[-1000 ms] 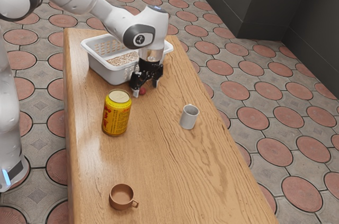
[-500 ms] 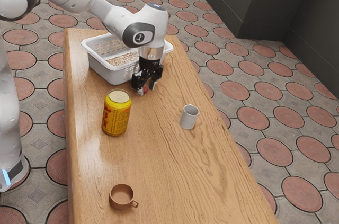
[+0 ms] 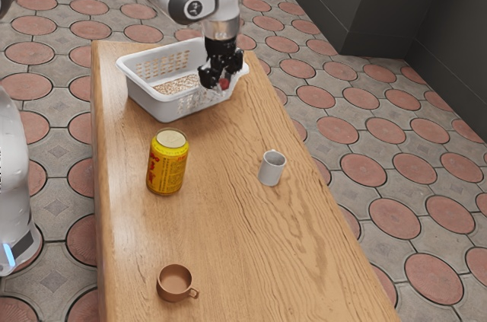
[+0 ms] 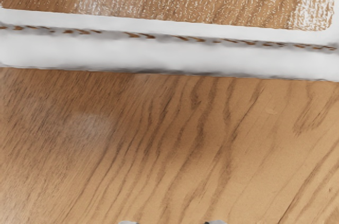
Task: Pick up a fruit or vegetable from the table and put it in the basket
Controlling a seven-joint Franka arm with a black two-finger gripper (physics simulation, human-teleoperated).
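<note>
One red fruit (image 3: 224,84): lifted off the worktop (image 3: 228,223) since a moment ago
Tool (image 3: 221,86): pinched around it, near the basket (image 3: 169,109)
Job: grasp seemingly won; crossing the rim remains

Small, round red fruit (image 3: 224,84), gripped in my hand (image 3: 221,86) above the bench (image 3: 228,223), near the rectangular, pale-grey, perforated plastic basket (image 3: 151,100), which stands upright.
</note>
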